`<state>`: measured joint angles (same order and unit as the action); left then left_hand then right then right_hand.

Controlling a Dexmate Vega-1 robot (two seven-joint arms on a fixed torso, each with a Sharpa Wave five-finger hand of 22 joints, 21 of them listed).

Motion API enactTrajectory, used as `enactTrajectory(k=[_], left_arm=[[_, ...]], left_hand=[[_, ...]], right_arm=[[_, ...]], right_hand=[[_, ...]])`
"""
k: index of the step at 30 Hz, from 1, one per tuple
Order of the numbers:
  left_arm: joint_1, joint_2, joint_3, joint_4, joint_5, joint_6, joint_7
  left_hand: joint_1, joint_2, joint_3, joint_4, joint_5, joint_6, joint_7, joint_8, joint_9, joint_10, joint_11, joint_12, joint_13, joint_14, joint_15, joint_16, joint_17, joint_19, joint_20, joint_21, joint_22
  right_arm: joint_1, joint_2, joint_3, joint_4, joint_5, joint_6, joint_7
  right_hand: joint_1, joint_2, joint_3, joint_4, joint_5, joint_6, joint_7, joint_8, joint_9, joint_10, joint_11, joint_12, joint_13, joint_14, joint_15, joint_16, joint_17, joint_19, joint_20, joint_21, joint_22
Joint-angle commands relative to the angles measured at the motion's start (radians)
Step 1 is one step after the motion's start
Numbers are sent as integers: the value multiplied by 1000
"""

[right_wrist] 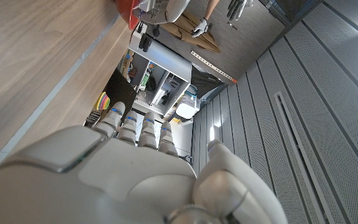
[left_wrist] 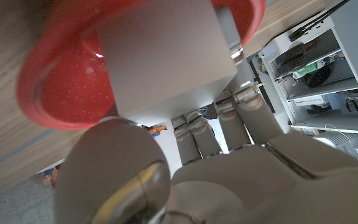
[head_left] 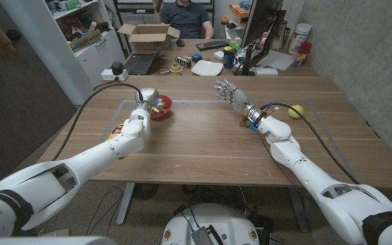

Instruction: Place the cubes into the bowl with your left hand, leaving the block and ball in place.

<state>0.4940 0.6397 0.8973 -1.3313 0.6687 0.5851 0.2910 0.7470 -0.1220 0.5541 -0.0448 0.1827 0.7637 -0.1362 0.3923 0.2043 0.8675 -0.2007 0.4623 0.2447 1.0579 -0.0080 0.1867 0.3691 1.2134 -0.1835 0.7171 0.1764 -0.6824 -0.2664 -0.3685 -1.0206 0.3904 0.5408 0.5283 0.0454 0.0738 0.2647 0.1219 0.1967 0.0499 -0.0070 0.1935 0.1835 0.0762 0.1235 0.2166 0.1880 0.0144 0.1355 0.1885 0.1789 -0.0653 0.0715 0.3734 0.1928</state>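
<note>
White cube is in my left hand, poised over the red bowl at ten o'clock on the worktop, release pending; right hand idles spread.

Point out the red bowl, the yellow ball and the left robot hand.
red bowl (head_left: 167,109): head view, right rim.
yellow ball (head_left: 295,111): head view, its middle.
left robot hand (head_left: 145,99): head view, back of the hand.

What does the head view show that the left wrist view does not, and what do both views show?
Head view alone: the yellow ball on the table beside the right arm, the right robot hand with fingers spread, and a person behind the table. Left wrist view alone: close up, a pale cube held in the fingers over the bowl. Both: the red bowl and the left robot hand.
</note>
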Motion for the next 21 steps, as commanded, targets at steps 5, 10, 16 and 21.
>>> enactTrajectory(k=[5, 10, 16, 21], left_arm=[[-28, 52, 25, -102, 49, 66, -141], [-26, 70, 26, -144, 80, 86, -170], [-30, 79, 21, -170, 82, 106, -248], [-26, 75, 25, -158, 94, 103, -253]], left_hand=[[48, 27, 4, 33, -6, -47, -29, -31, -3, -51, -1, -65, -17, 111, -219, 1, -24, -28, -3, -25, -2], [29, 9, -1, 38, -4, -78, -39, -48, -2, -91, 1, -102, -22, 66, -218, 0, -31, -41, 9, -42, -2], [-9, -18, -15, 50, -2, -116, -51, -70, 0, -140, -1, -151, -25, -16, -215, -8, -53, -61, 24, -68, -2], [-24, -27, -22, 53, 1, -128, -51, -79, 1, -161, 3, -178, -26, -78, -215, -11, -72, -75, 42, -86, -3]], right_arm=[[37, 26, 2, 75, -14, 16, 20], [48, 38, 6, 97, -13, 24, 32], [53, 44, 10, 108, -14, 34, 44], [50, 49, 16, 111, -10, 40, 50]], right_hand=[[4, -7, -3, 2, 6, 2, 2, 1, 4, 5, 6, -1, 2, 4, 3, 0, 2, 5, 0, -3, 2], [4, -6, -3, 2, 6, 2, 2, 1, 4, 4, 7, -1, 2, 4, 4, 0, 2, 6, 0, -3, 2], [3, -6, -4, 2, 6, 2, 3, 1, 4, 6, 8, 0, 2, 5, 4, 0, 2, 7, 0, -5, 2], [3, -6, -4, 2, 6, 2, 3, 1, 4, 4, 5, -1, 2, 5, 4, 0, 2, 7, 0, -5, 3]])
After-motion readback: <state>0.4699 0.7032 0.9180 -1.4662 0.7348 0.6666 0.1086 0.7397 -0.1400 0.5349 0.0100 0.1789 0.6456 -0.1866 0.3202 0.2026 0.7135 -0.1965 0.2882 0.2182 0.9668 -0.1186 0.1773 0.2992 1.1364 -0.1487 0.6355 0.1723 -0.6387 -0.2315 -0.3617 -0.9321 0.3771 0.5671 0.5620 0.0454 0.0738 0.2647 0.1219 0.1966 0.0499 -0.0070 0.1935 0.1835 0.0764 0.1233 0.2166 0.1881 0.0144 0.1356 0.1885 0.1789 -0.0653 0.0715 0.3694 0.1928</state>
